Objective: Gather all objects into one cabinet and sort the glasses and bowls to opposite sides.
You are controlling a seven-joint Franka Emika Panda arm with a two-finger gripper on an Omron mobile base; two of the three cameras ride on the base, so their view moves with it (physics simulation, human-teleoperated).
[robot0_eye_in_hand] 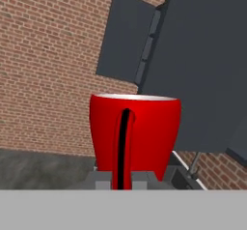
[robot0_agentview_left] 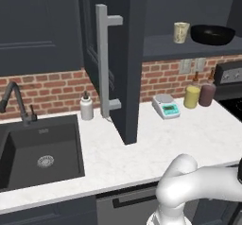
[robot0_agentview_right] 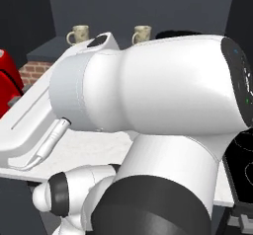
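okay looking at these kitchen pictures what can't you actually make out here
- Gripper: in the hand view the fingertips show on both sides of the red mug's handle, but the grip is uncertain.
- Black bowl: in the right base view the robot's own arm covers nearly all of it.
- Cabinet shelf: in the left base view the open door hides its left part; only one cream cup shows.
- Kitchen scale: display too small to read.
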